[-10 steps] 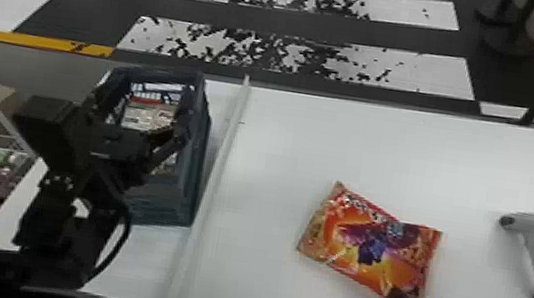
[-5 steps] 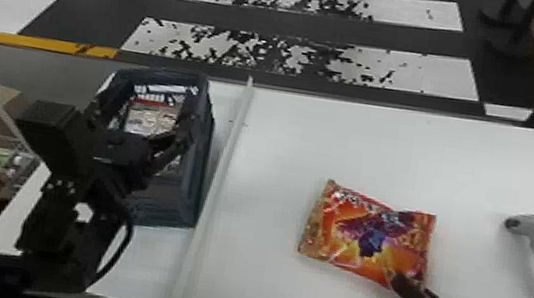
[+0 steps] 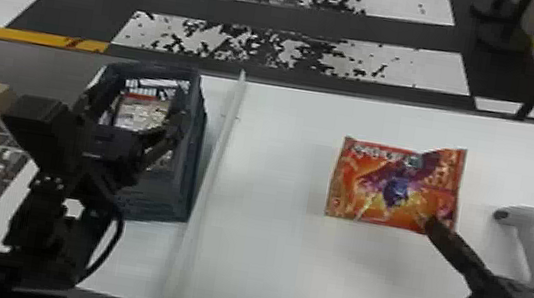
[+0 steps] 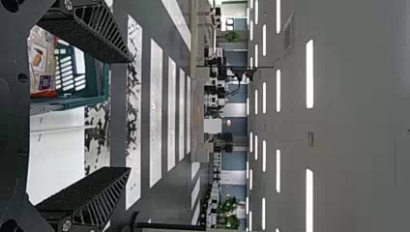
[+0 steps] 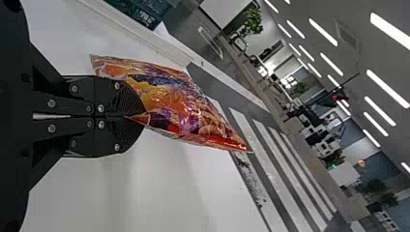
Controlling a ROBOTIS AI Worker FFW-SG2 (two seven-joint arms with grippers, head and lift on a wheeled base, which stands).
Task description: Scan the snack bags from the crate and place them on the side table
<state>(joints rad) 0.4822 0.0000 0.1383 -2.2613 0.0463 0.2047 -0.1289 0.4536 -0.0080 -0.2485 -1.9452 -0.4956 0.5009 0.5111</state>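
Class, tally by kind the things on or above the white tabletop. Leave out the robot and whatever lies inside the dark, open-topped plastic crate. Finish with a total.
Shiny orange-and-red plastic snack bag: 1
Dark, open-topped plastic crate: 1
Pale grey, pistol-shaped scanner: 1
Long, straight white bar: 1
Total: 4

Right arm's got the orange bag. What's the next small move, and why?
Probably turn the orange bag over, away from the scanner: the right gripper pinches its edge, and the scanner lies to the right, its dark end facing the bag.
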